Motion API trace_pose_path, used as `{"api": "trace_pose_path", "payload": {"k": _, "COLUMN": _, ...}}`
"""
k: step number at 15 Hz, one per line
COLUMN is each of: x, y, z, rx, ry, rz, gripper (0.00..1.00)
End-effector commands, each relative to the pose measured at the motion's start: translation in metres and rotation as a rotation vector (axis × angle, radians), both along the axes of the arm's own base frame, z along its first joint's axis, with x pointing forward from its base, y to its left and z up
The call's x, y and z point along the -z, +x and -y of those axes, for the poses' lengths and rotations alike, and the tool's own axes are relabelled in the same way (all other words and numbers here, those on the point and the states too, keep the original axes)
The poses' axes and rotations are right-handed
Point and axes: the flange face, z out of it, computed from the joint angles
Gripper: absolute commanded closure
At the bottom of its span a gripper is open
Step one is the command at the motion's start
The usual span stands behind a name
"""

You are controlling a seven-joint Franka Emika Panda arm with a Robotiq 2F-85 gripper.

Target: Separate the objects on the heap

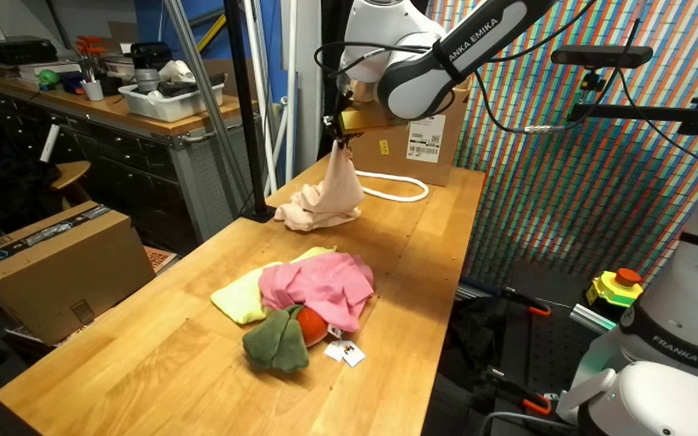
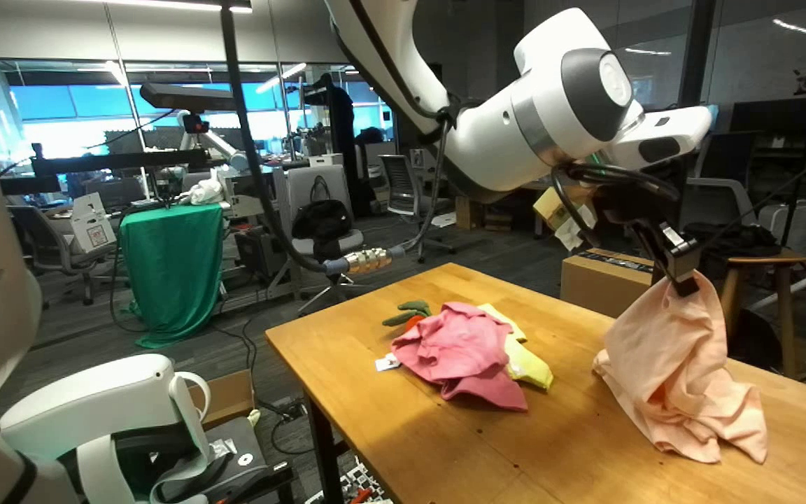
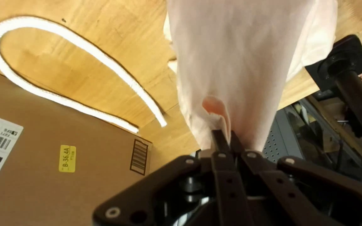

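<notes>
Likely robotics lab: arms (image 1: 476, 45), workbench (image 1: 103, 112)

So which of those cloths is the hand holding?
The peach cloth, pinched at its top in the hand and hanging below it; the pink cloth and yellow cloth lie together, ungripped, on the table.

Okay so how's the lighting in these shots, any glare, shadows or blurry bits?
In the wrist view, the white cord is nearly blown out, the peach cloth looks washed pale, and the jaws seem slightly soft toward the bottom; in an exterior view, windows and a ceiling light glare; in both exterior views, soft shadow darkens the table beside the pink cloth.
</notes>
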Motion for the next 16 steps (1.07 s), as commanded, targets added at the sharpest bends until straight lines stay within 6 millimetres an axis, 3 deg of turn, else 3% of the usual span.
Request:
{"api": "trace_pose_path", "payload": {"k": 1, "x": 0.013, "y": 0.007, "z": 0.001, "rx": -0.063, "ry": 0.059, "rz": 0.011, "gripper": 0.97}}
{"api": "trace_pose_path", "payload": {"k": 6, "x": 0.04, "y": 0.018, "z": 0.002, "rx": -0.103, "ry": 0.134, "rz": 0.021, "gripper": 0.97}}
{"api": "trace_pose_path", "payload": {"k": 14, "x": 0.087, "y": 0.047, "z": 0.019, "rx": -0.027, "ry": 0.174, "rz": 0.001, "gripper": 0.98}}
{"api": "trace_pose_path", "payload": {"k": 15, "x": 0.091, "y": 0.049, "z": 0.021, "rx": -0.024, "ry": 0.174, "rz": -0.005, "gripper": 0.93}}
{"api": "trace_pose_path", "payload": {"k": 16, "x": 0.094, "y": 0.051, "z": 0.023, "rx": -0.013, "ry": 0.171, "rz": -0.007, "gripper": 0.7}}
